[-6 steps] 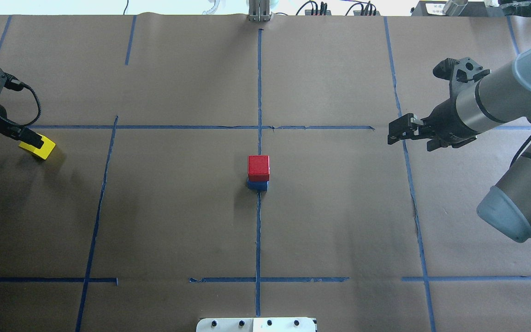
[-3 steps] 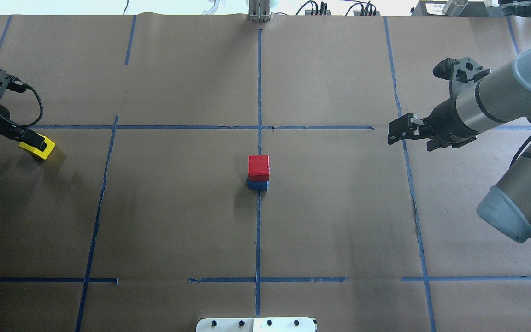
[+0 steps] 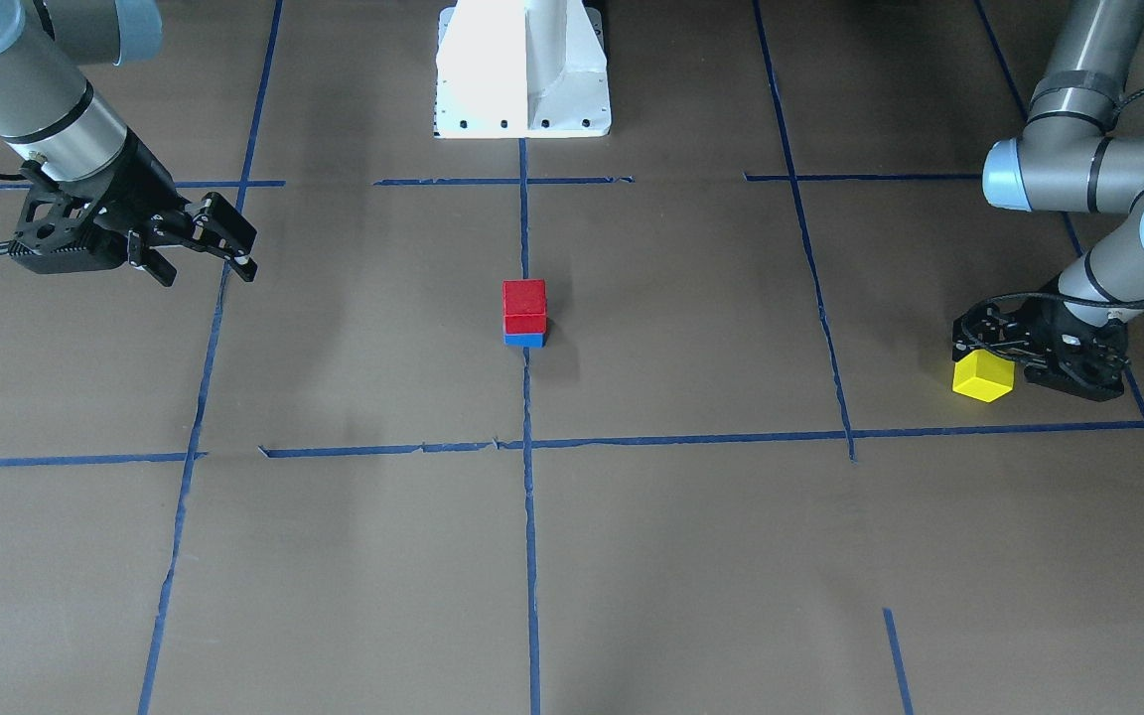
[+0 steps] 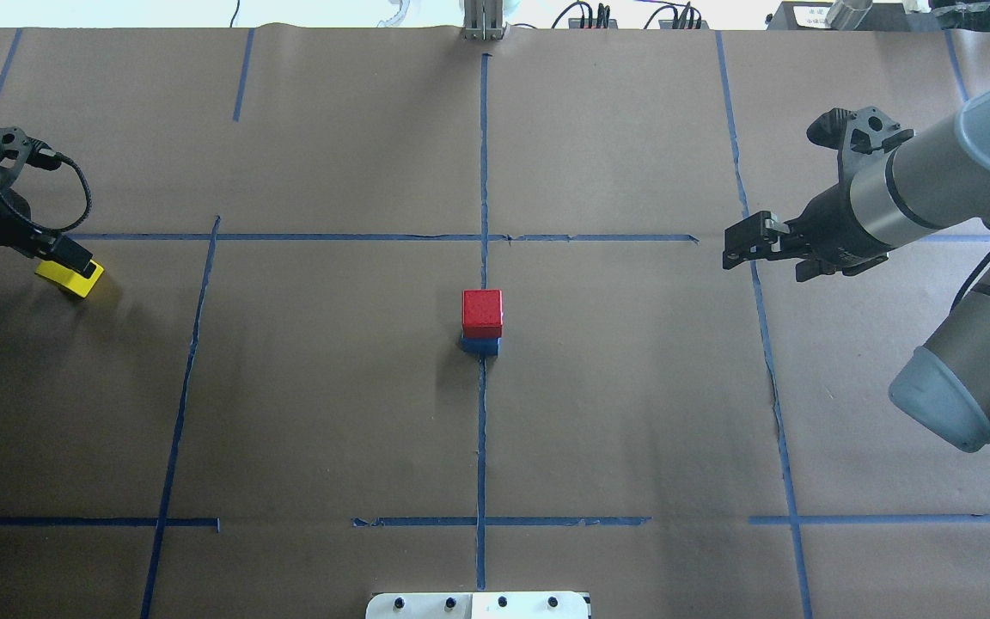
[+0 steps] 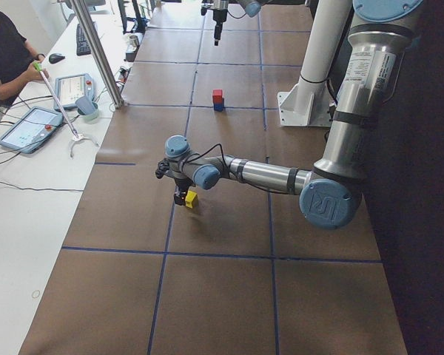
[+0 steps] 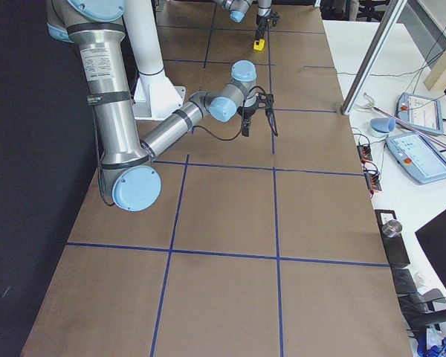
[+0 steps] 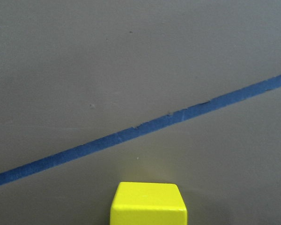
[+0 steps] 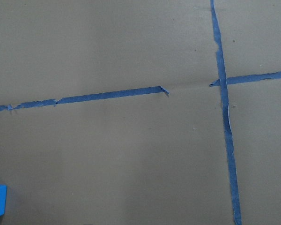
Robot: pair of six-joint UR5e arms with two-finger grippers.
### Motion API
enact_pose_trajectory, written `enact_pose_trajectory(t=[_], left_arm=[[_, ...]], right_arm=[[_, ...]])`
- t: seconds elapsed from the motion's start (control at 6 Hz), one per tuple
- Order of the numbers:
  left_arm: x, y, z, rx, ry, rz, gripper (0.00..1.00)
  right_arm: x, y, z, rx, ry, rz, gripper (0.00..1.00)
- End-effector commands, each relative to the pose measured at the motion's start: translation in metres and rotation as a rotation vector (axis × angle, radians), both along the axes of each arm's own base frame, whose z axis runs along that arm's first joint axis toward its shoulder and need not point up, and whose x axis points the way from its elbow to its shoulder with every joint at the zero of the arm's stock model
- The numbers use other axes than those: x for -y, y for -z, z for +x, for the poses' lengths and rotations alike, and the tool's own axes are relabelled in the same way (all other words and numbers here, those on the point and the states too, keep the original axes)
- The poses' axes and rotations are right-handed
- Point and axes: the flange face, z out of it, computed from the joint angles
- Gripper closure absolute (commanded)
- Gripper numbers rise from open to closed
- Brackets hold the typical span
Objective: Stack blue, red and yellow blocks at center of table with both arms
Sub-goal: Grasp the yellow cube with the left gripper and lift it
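Note:
A red block (image 4: 482, 311) sits on a blue block (image 4: 479, 346) at the table's centre; both also show in the front view, red (image 3: 524, 303) over blue (image 3: 524, 340). A yellow block (image 4: 74, 279) lies on the table at the far left. My left gripper (image 4: 70, 258) is only partly over the yellow block (image 3: 982, 377), low and open, with the block not between its jaws. The left wrist view shows the yellow block (image 7: 149, 204) close at the bottom edge. My right gripper (image 4: 766, 262) is open and empty, held above the table to the right of the stack.
Brown paper with blue tape lines (image 4: 482, 172) covers the table. The robot's white base (image 3: 522, 70) stands at the near-middle edge. A side bench with tablets (image 5: 29, 126) and an operator runs beyond the far edge.
My left arm has shifted slightly and its gripper now covers more of the yellow block, which has stayed in place. The right arm and the stack have not moved.

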Motion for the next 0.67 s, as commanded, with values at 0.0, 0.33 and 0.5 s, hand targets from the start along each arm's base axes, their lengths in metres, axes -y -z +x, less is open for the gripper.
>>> enact_pose_trajectory(t=[0.0, 0.33, 0.5], left_arm=[[0.0037, -0.0088, 0.0034, 0.007, -0.002, -0.009, 0.0], [0.0075, -0.0095, 0.0057, 0.009, 0.0, -0.014, 0.46], [0.0074, -0.0052, 0.0077, 0.004, 0.001, -0.009, 0.76]], right_arm=[[0.0003, 0.001, -0.0002, 0.001, 0.0, 0.002, 0.0], [0.0002, 0.0025, -0.0002, 0.003, 0.0, 0.004, 0.0], [0.0, 0.0031, 0.0001, 0.003, -0.001, 0.006, 0.0]])
